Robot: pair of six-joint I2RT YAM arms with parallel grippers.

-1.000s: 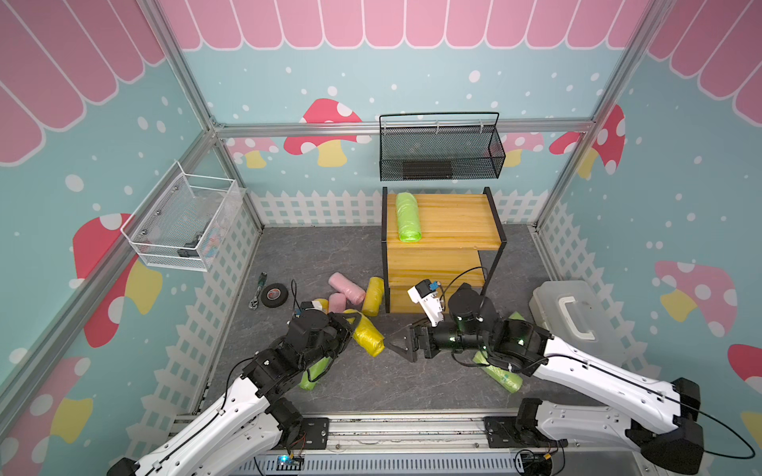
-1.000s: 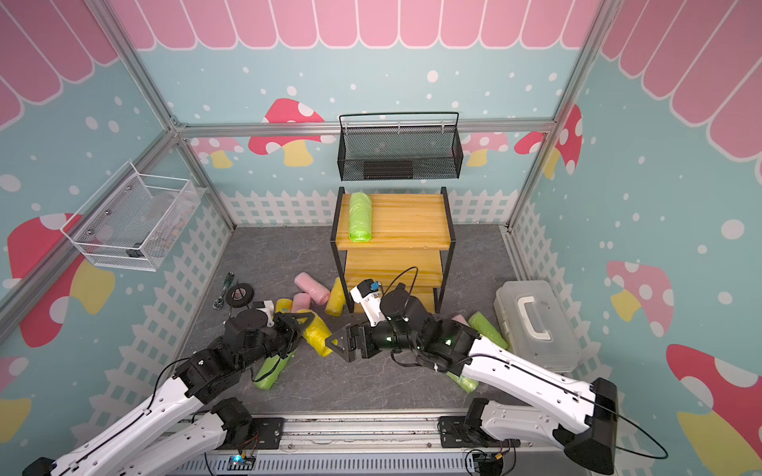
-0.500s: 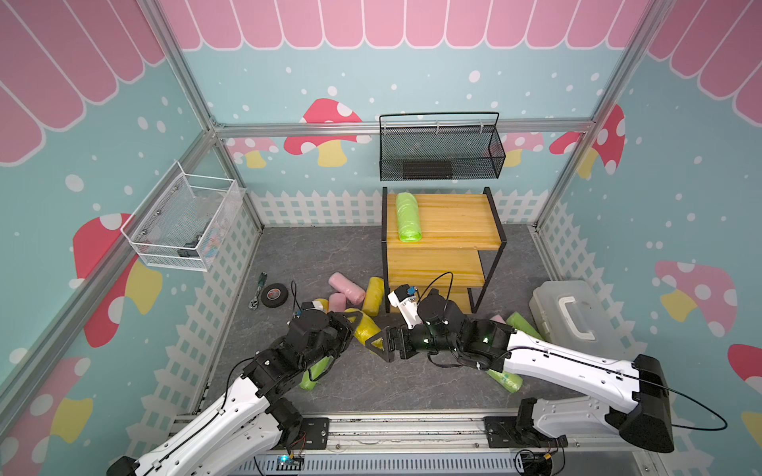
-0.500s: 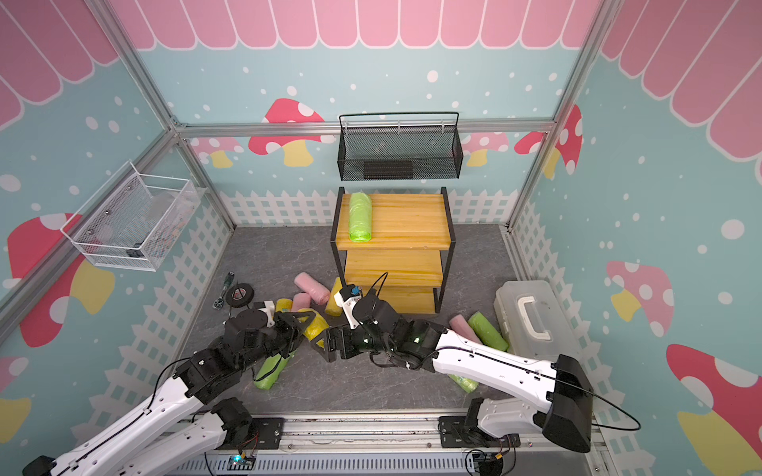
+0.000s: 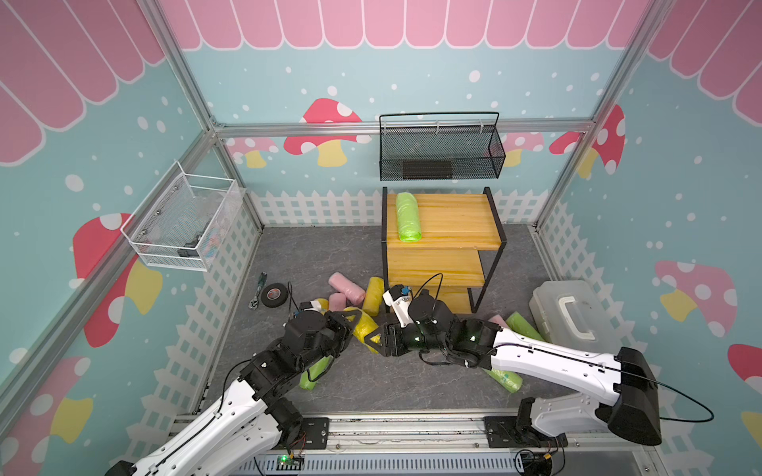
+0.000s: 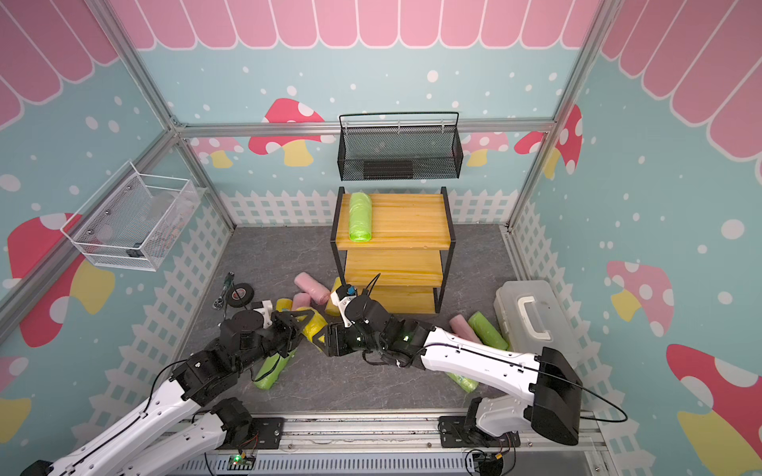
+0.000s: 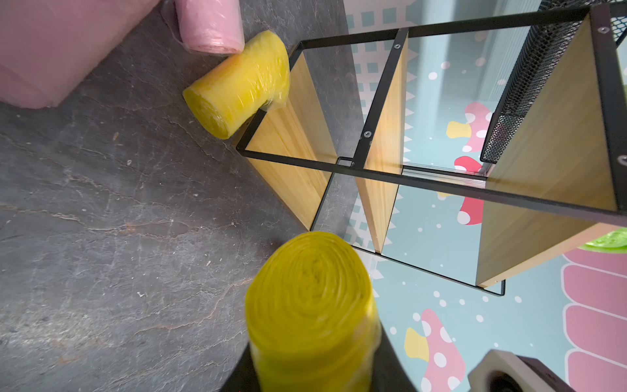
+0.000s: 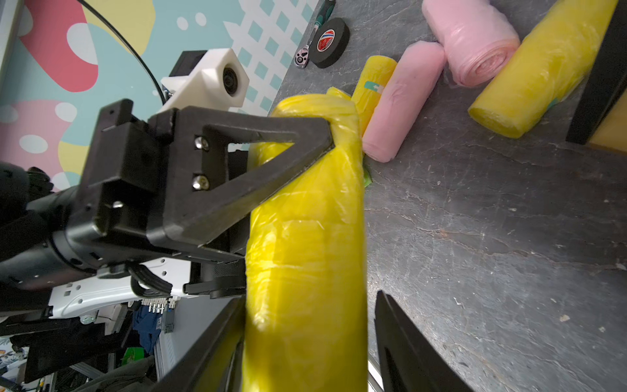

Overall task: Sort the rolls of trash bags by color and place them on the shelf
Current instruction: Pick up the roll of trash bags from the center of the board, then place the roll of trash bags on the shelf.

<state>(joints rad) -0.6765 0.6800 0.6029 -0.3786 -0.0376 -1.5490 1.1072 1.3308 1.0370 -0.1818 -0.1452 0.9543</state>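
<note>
- The left gripper (image 5: pixel 353 324) pinched one end of a yellow roll (image 8: pixel 305 220) in front of the shelf.
- The right gripper (image 8: pixel 307 305) straddled the other end, jaws spread, one finger touching and a gap at the other.
- Just behind, a pink roll (image 5: pixel 346 286) and a second yellow roll (image 5: pixel 373 294) lay on the floor (image 5: pixel 412 387).
- Farthest back, a green roll (image 5: pixel 408 216) lay on the top board of the shelf (image 5: pixel 453 218).

The left pincer (image 7: pixel 312 380) grips a blurred yellow roll (image 7: pixel 310 298), seen end-on with its spiral showing. On the grey tabletop (image 7: pixel 101 220), a far yellow roll (image 7: pixel 237 85) touches the corner of the shelf (image 7: pixel 559 135), with 2 pink rolls (image 7: pixel 210 27) beside it. The shelf shows 3 boards. A green roll (image 7: pixel 607 241) peeks past the outermost board.
</note>
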